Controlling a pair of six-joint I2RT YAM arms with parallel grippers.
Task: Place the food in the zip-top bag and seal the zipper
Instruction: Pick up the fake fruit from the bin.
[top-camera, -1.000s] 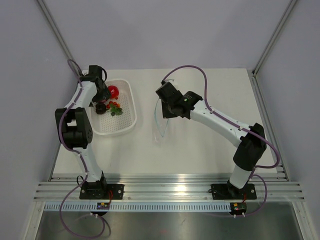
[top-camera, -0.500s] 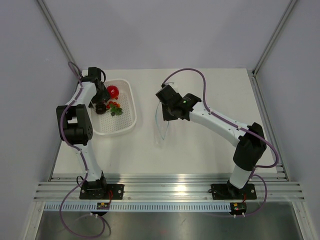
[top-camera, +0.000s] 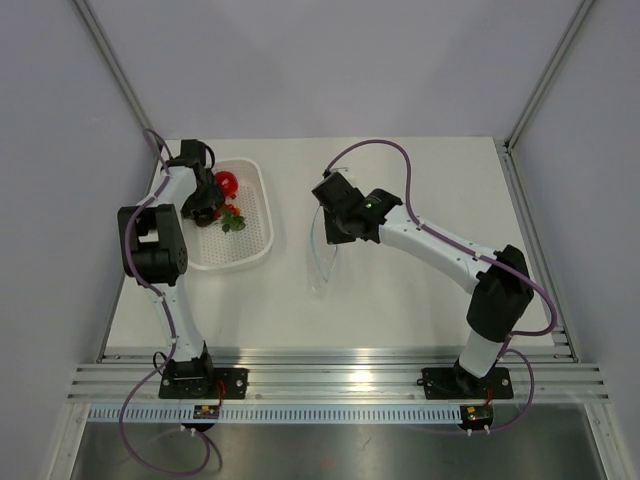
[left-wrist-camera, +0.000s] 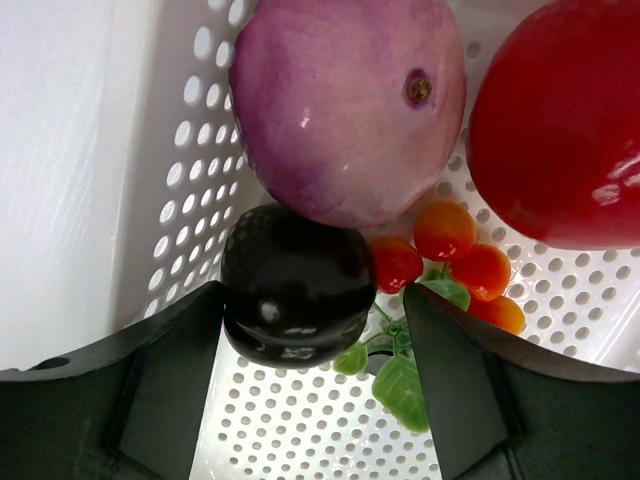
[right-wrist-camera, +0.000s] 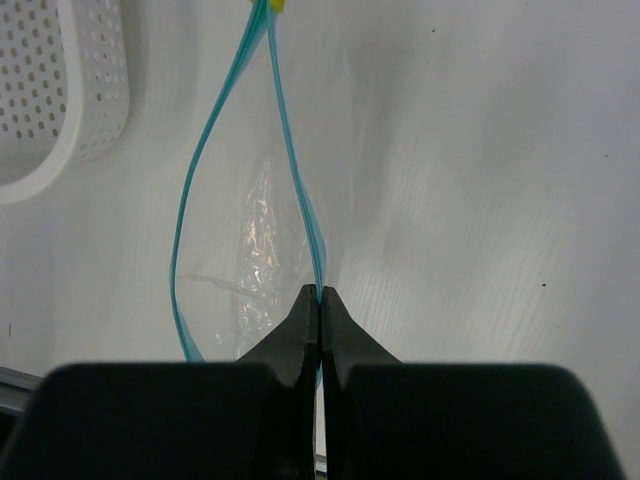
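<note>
The food lies in the white perforated basket (left-wrist-camera: 190, 150): a pink roundish piece (left-wrist-camera: 345, 100), a red roundish piece (left-wrist-camera: 560, 120), a glossy black piece (left-wrist-camera: 295, 285) and a green leafy sprig with small orange-red balls (left-wrist-camera: 400, 385). My left gripper (left-wrist-camera: 312, 335) is open low in the basket. The black piece sits between its fingers, against the left one and apart from the right one. My right gripper (right-wrist-camera: 320, 292) is shut on the zipper (right-wrist-camera: 300, 190), holding the zip-top bag (right-wrist-camera: 255, 240) with its mouth gaping. From above the bag (top-camera: 322, 255) hangs below that gripper (top-camera: 335, 228).
The basket (top-camera: 255, 225) stands at the table's left, with the left arm bent over it. The bag's lower end touches the white table (top-camera: 400, 310) mid-way between the arms. An aluminium rail runs along the near edge.
The left arm has come down a little and its gripper has settled over the black piece, jaws narrowing slightly. The right arm and the bag have barely shifted.
</note>
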